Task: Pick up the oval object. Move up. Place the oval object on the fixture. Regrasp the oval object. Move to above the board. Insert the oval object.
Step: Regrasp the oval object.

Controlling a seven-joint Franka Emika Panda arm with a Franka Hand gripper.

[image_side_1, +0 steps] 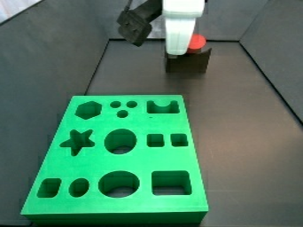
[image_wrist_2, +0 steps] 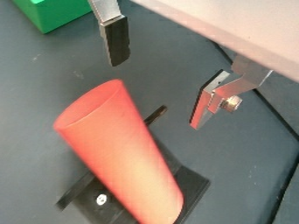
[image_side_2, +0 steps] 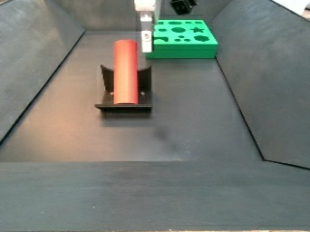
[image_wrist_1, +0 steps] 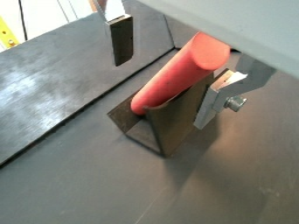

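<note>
The oval object (image_wrist_1: 173, 77) is a red-orange peg lying lengthwise in the notch of the dark fixture (image_wrist_1: 162, 129). It also shows in a side view (image_side_2: 125, 65) on the fixture (image_side_2: 125, 102). My gripper (image_wrist_1: 165, 87) is open and empty, above the peg's end that points toward the board. One dark finger pad (image_wrist_1: 121, 41) and one silver finger (image_wrist_1: 219, 98) stand well apart, neither touching the peg. In a wrist view the fingers (image_wrist_2: 115, 44) hang above the peg's end (image_wrist_2: 117, 144). The green board (image_side_1: 119, 155) lies flat with many cut-outs.
Dark walls enclose the dark floor in both side views. The board (image_side_2: 179, 38) sits just beyond the fixture, near the far wall. Its corner shows in a wrist view (image_wrist_2: 47, 13). The white gripper body (image_side_1: 180, 22) hides most of the peg in a side view.
</note>
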